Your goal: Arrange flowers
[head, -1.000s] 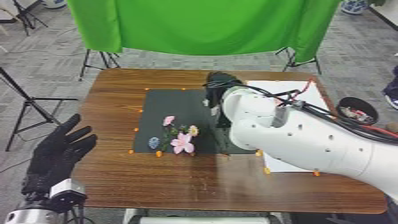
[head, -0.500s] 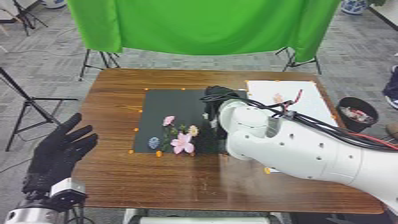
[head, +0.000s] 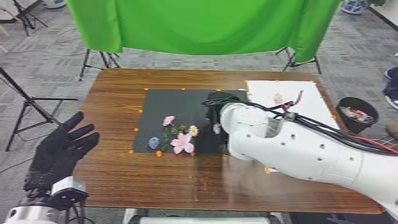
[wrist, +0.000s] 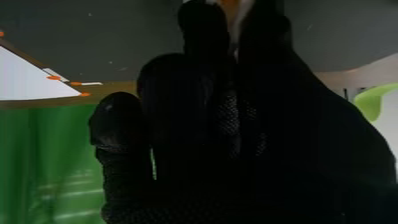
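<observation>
1. I have my right robot hand [head: 214,106] over the right part of the dark mat [head: 169,102], near the flowers. It looks closed in a pinch on a small pale pink piece [head: 217,128]. I think that is a flower. A pinch is good here, because the tips can hold it without squashing it.
2. The pale piece is just to the right of the little bunch. I think I have it there so it can go beside the others and not on top of them. I can't tell if it touches the mat.
3. On the mat, the big pink lily [head: 182,145] is low down, like the big star of the picture. The small pink flower [head: 169,120] is up higher, and the cream flower [head: 193,130] is at the right. Green stems [head: 176,131] go in between, so it all looks like one bunch.
4. The blue oval piece [head: 154,143] is at the left, maybe to fill that side.
5. The white sheet [head: 306,112] is on the right of the brown surface [head: 160,185], with a faint pink piece [head: 277,98] on it. Maybe that is where spare bits go.
6. My left robot hand [head: 64,150] is open at the left edge, out of the way. I must let go gently, or the bunch could get bumped.
</observation>
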